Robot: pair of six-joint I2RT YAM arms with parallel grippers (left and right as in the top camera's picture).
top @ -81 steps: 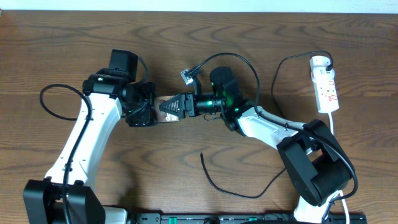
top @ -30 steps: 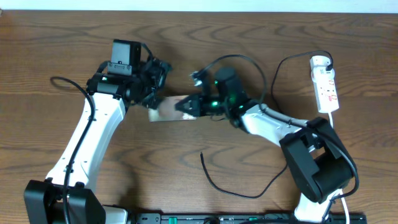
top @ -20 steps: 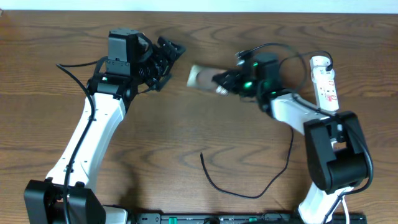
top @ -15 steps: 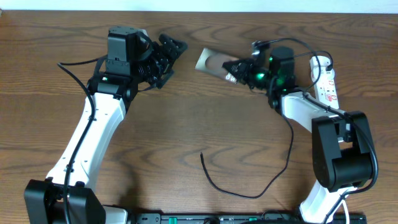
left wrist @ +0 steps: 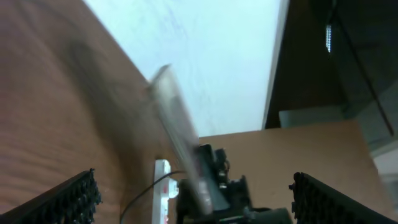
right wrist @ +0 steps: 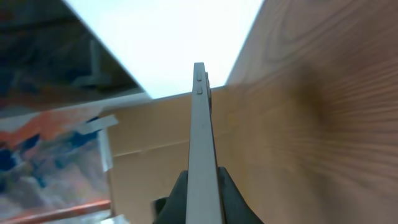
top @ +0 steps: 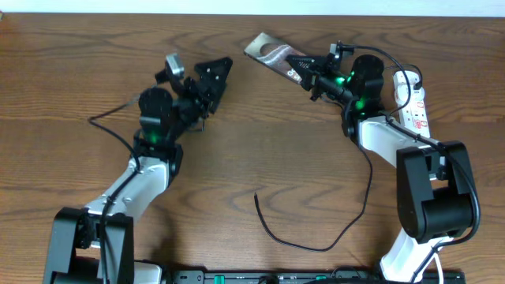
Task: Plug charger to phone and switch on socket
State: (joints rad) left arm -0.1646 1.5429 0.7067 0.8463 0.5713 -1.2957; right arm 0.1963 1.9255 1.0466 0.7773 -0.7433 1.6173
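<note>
My right gripper (top: 306,69) is shut on the phone (top: 271,52), a dark glossy slab held tilted above the table's back edge. The right wrist view shows the phone (right wrist: 201,143) edge-on, with a finger (right wrist: 227,194) pressed against each face. To its left, my left gripper (top: 213,75) hangs wide open and holds nothing. In the left wrist view the phone (left wrist: 177,134) is blurred between the spread fingers (left wrist: 73,200). The charger (top: 316,246), a thin black cable, lies on the front of the table with its free tip (top: 256,196) pointing back. The white socket (top: 413,106) lies at the far right.
The wooden table (top: 237,150) ends at a white strip along the back. The right arm's base (top: 422,213) stands front right and the left arm's base (top: 83,248) front left. A black cable loops near the socket (left wrist: 161,186).
My right gripper has carried the phone from the table's middle to the back right, lifting it. The left arm has swung away and drawn back, its jaws still open.
</note>
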